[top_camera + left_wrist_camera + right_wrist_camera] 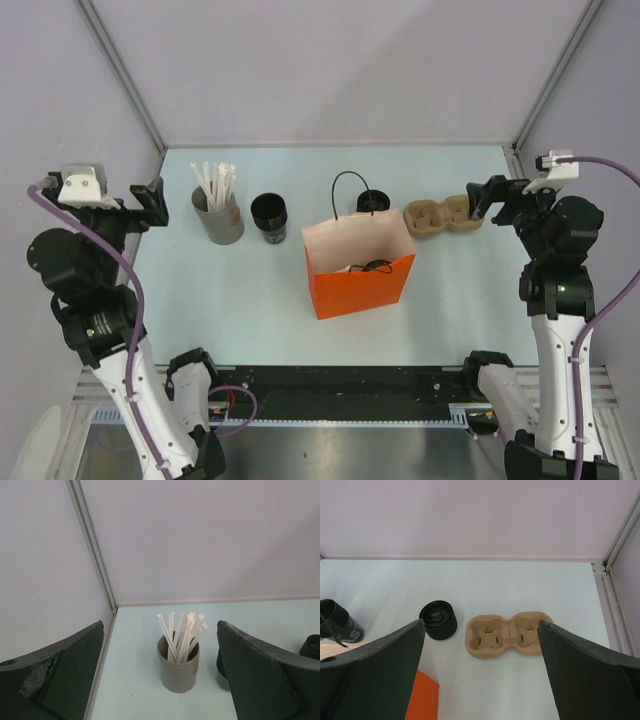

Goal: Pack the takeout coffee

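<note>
While both arms sit at opposite side edges of the pale blue counter (240, 300), neither pincer grips anything. The left pincer (150, 206) stands with its jaws spread wide above the counter's left edge. The right pincer (487, 198) gapes just as wide at the right edge, with nothing between its dark fingers (585, 675).

A stack of black cup lids sits on the counter just behind the orange paper bag (358, 280), partly hidden in the top view by the bag's rim and one black handle loop. The right wrist view shows its round black top lid and the stacked rims below. It is near the tan two-cup carrier (443, 217) but apart from it, the carrier lying to its right with both wells vacant.

The bag stands open near the middle of the counter; what lies inside it is too unclear to tell. To its left stands a lidless black cup (268, 217), and further left a grey cup of white straws (218, 215), which is framed between the left pincer's fingers (70, 675) in the left wrist view.
</note>
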